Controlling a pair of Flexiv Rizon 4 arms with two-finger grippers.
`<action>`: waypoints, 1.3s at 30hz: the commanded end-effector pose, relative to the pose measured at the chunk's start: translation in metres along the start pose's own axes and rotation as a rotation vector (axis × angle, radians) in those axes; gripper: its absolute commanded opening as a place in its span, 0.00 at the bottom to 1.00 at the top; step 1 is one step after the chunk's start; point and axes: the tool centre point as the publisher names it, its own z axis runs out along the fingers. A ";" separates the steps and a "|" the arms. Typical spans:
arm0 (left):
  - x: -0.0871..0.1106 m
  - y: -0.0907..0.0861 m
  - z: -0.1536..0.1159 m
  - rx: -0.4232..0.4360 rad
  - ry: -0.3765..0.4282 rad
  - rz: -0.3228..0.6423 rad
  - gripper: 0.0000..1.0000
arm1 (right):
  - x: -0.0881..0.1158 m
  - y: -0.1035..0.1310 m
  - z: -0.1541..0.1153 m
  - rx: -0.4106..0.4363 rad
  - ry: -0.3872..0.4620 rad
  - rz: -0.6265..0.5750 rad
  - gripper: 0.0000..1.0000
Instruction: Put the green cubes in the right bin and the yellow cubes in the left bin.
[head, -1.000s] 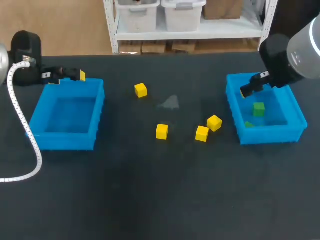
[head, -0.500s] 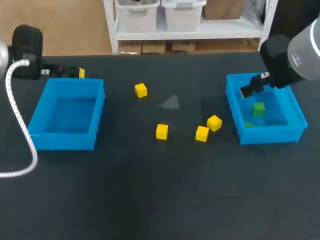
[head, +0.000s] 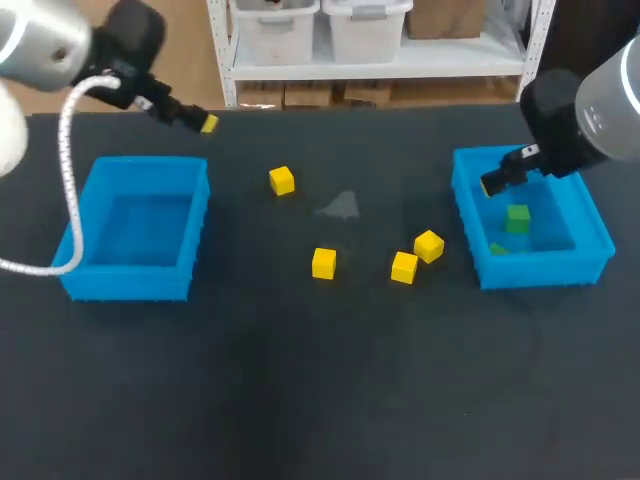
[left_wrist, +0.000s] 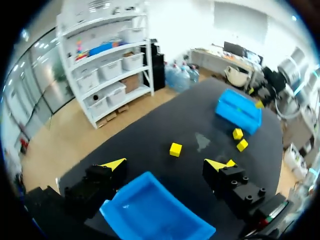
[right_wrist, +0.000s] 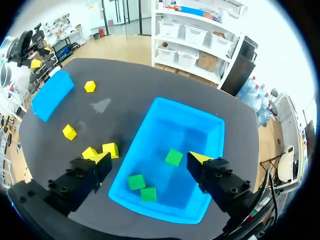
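In the head view the left hand (head: 205, 122) is hanging with the left blue plastic bin (head: 125, 280) just beside it and four small yellow cubes (head: 323, 263) lying to its right, the right hand (head: 490, 185) hovering over the right blue plastic bin (head: 540, 270). Each wrist view is showing its hand gaping wide and empty: the nearest yellow cube (left_wrist: 175, 149) ahead of the left, three small green cubes (right_wrist: 173, 157) under the right. Greens seem sorted; yellow picking is starting, calling for a descent around that cube.

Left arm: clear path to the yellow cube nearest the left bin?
Probably yes. The yellow cube sits alone on bare table just ahead of the left arm, whose jaws stand open and empty; the left bin lies clear of that line.
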 end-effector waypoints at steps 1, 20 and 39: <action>-0.027 -0.002 0.039 0.040 0.192 0.106 1.00 | 0.003 0.001 -0.001 0.007 -0.010 0.002 1.00; -0.023 -0.025 0.116 0.086 0.368 0.214 1.00 | 0.003 0.001 -0.001 0.007 -0.010 0.002 1.00; 0.019 -0.041 0.172 0.148 0.494 0.298 1.00 | 0.003 0.001 -0.001 0.007 -0.010 0.002 1.00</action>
